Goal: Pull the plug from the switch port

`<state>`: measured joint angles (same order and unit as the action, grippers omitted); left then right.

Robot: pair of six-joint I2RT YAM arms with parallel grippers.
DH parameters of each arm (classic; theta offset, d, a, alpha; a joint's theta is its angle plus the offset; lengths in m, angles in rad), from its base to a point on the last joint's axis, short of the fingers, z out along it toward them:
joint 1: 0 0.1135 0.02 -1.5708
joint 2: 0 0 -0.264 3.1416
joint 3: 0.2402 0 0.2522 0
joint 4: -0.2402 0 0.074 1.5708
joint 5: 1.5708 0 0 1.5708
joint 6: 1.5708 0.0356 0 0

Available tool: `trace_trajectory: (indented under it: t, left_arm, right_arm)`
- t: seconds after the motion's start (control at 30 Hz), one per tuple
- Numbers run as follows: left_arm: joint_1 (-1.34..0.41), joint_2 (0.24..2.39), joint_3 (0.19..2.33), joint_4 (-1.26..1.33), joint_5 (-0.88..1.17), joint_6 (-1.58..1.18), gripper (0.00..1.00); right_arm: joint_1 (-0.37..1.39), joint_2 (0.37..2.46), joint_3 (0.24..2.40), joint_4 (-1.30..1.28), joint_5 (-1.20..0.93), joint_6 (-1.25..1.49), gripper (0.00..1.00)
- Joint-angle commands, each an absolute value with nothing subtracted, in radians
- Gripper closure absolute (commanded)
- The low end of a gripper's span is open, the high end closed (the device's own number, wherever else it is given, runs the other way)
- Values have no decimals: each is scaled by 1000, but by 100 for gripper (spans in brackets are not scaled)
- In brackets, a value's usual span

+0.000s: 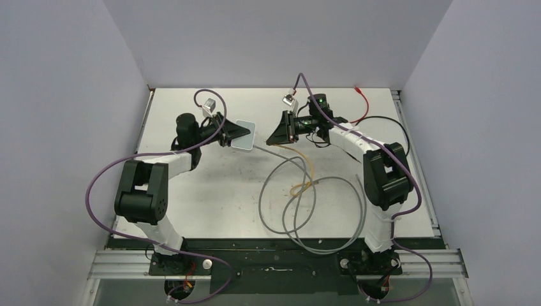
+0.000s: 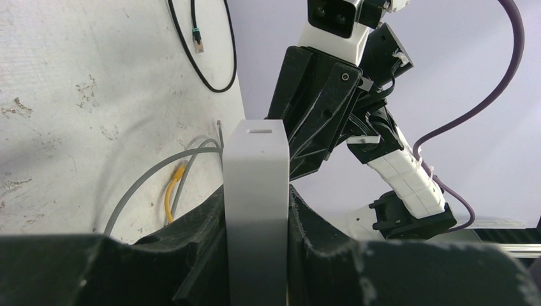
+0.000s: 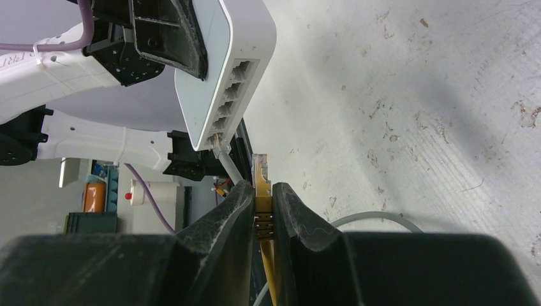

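Right wrist view: my right claw (image 3: 260, 194) is pinched narrow on the yellow plug (image 3: 261, 167). Its tip pokes out past my fingertips, out of the switch (image 3: 220, 76) and just beside its row of sockets (image 3: 235, 89). The yellow cable (image 3: 269, 268) runs back between my fingers. A grey cable (image 3: 231, 171) is plugged into the end socket nearest my plug. On the other side, my left claw (image 2: 255, 197) is clamped on the switch, which stands on edge between my two black fingers (image 2: 204, 220), its narrow face toward that camera. From above, the switch sits between my two claws toward the far side of the table (image 1: 210, 191). My left claw grips it from the left and my right claw is close by on the right, with a small gap between them. The grey and yellow cables loop across the table in front of my right arm (image 1: 383, 172). A red cable (image 1: 363, 99) and a black cable (image 1: 389, 122) lie near the far right corner.
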<state>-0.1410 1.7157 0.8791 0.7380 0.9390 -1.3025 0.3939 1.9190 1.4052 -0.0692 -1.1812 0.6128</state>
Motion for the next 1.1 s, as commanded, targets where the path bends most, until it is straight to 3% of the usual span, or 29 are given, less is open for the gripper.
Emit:
trace_trajectory:
  t: [0.0, 0.57, 1.07]
  left_arm:
    - [-134, 1654, 886, 749, 936, -1274, 100]
    - [-137, 1662, 828, 759, 932, -1273, 100]
    - [-133, 1647, 842, 727, 928, -1255, 100]
  right_arm:
    - [398, 1837, 1449, -50, -1166, 600, 95]
    - [360, 1787, 1573, -46, -1089, 649, 95]
    - [352, 1790, 1811, -481, -752, 346, 95]
